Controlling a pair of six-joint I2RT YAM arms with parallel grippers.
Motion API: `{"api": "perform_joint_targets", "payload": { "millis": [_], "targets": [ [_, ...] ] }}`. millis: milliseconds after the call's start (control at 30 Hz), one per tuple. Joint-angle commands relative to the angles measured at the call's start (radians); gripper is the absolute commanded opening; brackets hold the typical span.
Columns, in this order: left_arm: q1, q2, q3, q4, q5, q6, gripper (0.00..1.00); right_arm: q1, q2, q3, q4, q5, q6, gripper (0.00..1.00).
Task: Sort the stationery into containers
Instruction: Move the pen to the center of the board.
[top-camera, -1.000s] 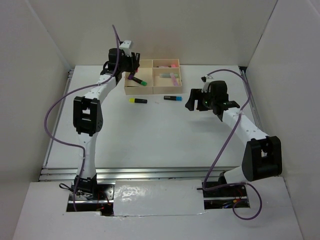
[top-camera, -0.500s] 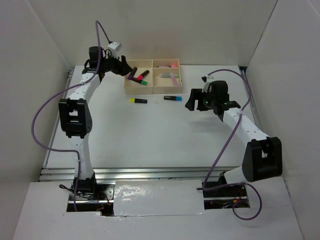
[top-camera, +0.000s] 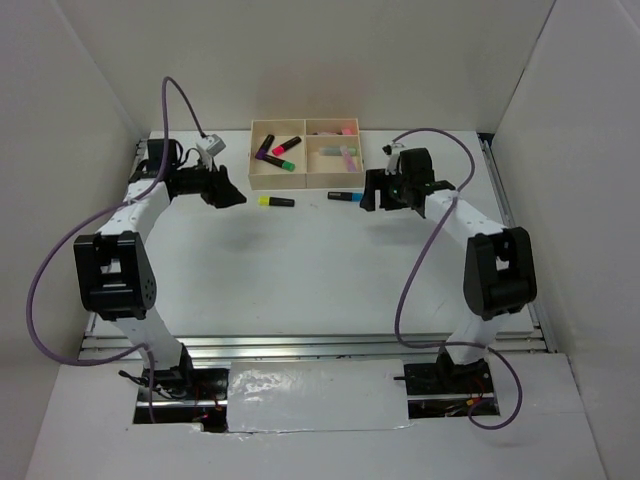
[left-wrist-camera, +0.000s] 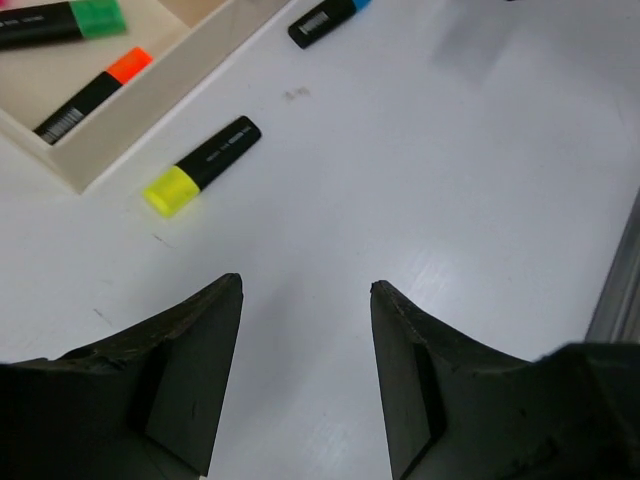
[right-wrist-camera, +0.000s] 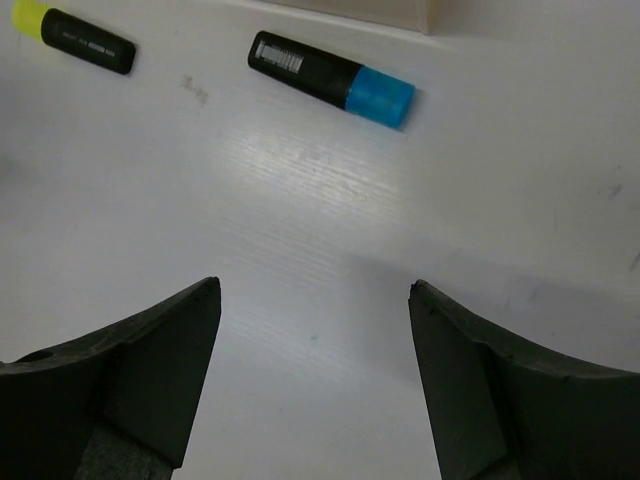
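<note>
Top external alone shows the tray's (top-camera: 300, 182) pastel markers (top-camera: 346, 154) at the table's (top-camera: 300, 270) far edge; wrist views: left tool (left-wrist-camera: 305, 285), right tool (right-wrist-camera: 314, 285) apart.

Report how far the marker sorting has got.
Done: several markers already lie in the tray, three in its large section. In hand: nothing; the left gripper and right gripper are both open and empty, the right one near the blue-ended marker. Left: that marker and the yellow-ended marker lie on the table in front of the tray.
</note>
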Motion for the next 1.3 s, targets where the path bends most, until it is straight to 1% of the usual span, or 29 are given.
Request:
{"api": "perform_joint_targets", "payload": {
  "millis": [0, 33, 100, 133, 200, 233, 300, 333, 433, 467, 633, 767, 800, 933, 1133, 1267],
  "targets": [
    [0.014, -0.102, -0.010, -0.022, 0.094, 0.050, 0.66, -0.004, 0.097, 0.112, 0.048, -0.064, 0.047, 0.82],
    [0.025, -0.112, -0.019, -0.032, 0.109, 0.050, 0.66, -0.004, 0.118, 0.138, 0.063, -0.102, 0.067, 0.81],
    [0.036, -0.144, -0.042, -0.047, 0.121, 0.044, 0.66, -0.004, 0.169, 0.156, 0.118, -0.127, 0.073, 0.76],
    [0.045, -0.156, -0.050, -0.050, 0.121, 0.046, 0.66, -0.001, 0.186, 0.164, 0.141, -0.130, 0.073, 0.67],
    [0.053, -0.187, -0.076, -0.050, 0.118, 0.043, 0.65, 0.007, 0.235, 0.200, 0.181, -0.141, 0.064, 0.57],
    [0.057, -0.196, -0.084, -0.055, 0.109, 0.038, 0.66, 0.009, 0.253, 0.219, 0.186, -0.145, 0.061, 0.43],
    [0.064, -0.204, -0.091, -0.069, 0.095, 0.035, 0.65, 0.013, 0.305, 0.274, 0.191, -0.150, 0.072, 0.28],
    [0.073, -0.202, -0.091, -0.081, 0.097, 0.035, 0.65, 0.016, 0.316, 0.299, 0.200, -0.149, 0.075, 0.15],
    [0.088, -0.199, -0.093, -0.081, 0.102, 0.015, 0.65, 0.033, 0.349, 0.311, 0.235, -0.086, 0.095, 0.00],
    [0.091, -0.201, -0.099, -0.073, 0.102, 0.006, 0.65, 0.038, 0.361, 0.316, 0.235, -0.023, 0.104, 0.00],
    [0.099, -0.205, -0.119, -0.034, 0.091, -0.040, 0.65, 0.070, 0.416, 0.406, 0.174, 0.124, 0.173, 0.00],
    [0.099, -0.196, -0.118, -0.049, 0.082, -0.036, 0.65, 0.087, 0.424, 0.428, 0.146, 0.238, 0.216, 0.00],
    [0.100, -0.193, -0.114, -0.052, 0.077, -0.029, 0.65, 0.090, 0.424, 0.435, 0.139, 0.294, 0.226, 0.00],
    [0.107, -0.191, -0.116, -0.040, 0.079, -0.045, 0.65, 0.102, 0.434, 0.445, 0.099, 0.310, 0.285, 0.00],
    [0.108, -0.178, -0.108, -0.047, 0.072, -0.045, 0.65, 0.108, 0.477, 0.514, 0.031, 0.316, 0.296, 0.00],
    [0.111, -0.170, -0.110, -0.050, 0.072, -0.043, 0.65, 0.105, 0.485, 0.521, 0.010, 0.313, 0.355, 0.00]
  ]
}}
